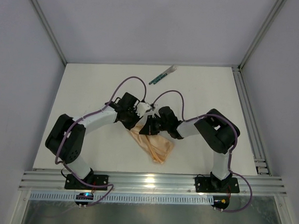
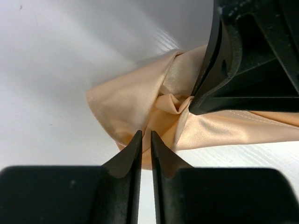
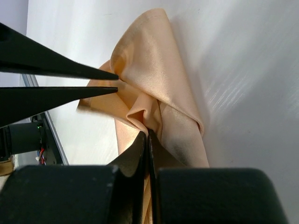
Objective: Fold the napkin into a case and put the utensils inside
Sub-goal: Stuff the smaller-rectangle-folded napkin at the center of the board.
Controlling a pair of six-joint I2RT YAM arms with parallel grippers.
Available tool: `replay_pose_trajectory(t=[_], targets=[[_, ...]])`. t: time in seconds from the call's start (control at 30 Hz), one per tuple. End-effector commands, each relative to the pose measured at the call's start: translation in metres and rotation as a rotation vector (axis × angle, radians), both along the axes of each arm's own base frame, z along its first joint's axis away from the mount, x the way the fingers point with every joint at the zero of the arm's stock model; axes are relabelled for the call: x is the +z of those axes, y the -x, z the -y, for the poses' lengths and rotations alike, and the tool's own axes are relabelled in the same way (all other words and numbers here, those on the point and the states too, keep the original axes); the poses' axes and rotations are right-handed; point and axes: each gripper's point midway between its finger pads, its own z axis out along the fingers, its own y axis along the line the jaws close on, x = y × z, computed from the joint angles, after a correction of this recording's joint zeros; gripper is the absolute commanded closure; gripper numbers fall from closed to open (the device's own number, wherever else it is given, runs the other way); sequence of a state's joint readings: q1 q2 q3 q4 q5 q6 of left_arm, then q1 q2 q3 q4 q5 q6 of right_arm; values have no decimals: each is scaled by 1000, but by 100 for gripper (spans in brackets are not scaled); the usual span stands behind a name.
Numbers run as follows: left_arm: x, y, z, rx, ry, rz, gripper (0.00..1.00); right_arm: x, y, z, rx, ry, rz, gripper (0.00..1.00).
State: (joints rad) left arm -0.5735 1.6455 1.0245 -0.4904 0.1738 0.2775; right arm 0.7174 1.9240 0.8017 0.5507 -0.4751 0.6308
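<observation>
The utensils [image 1: 163, 74] are lying together at the far side of the tabletop [image 1: 91, 90], well apart from the napkin [image 1: 155, 146]. They are thin sticks with dark green handles and pale ends. Purple cables [image 1: 133, 81] are looping over both arms. In the top view the two black and white arms are meeting over the far end of the napkin and are hiding that part of it.

The tabletop is white and smooth, and it is shining a little. Pale grey walls are standing around it. A silver metal rail [image 1: 152, 181] is running along the near edge, where the arm bases are sitting.

The napkin is lying near the middle of the tabletop, toward the front, all bunched up. It is peach-tan, soft, thin and a bit shiny, with big folds and small wrinkles.

The right end effector [image 3: 147, 133] is closed tight and is pinching a puckered bit of the napkin. The left end effector [image 2: 145, 134] is touching the napkin's edge just beside it. Its black pointed fingers are showing only a thin gap, and I cannot tell if they are pinching any cloth.
</observation>
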Motion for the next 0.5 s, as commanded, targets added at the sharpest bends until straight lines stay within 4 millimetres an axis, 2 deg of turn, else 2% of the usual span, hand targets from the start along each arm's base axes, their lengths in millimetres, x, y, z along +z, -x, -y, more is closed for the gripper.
replay_pose_trajectory(t=[0.0,0.03,0.13,0.2,0.37,0.43,0.47], targets=[[31,-22,4,44,52,95,85,-27,1,24,-63,141,-60,96],[30,-21,5,45,53,91,75,-28,0,24,-57,144,-56,96],[22,-25,8,59,59,88,57,-29,2,23,-45,137,-59,96],[11,-26,11,55,54,60,57,-29,4,21,-39,132,-63,96],[1,-25,14,27,22,30,57,-26,2,20,-37,126,-57,96],[0,-26,16,14,27,34,60,-25,1,20,-41,125,-53,96],[1,-25,17,12,31,33,67,-24,0,20,-43,125,-53,96]])
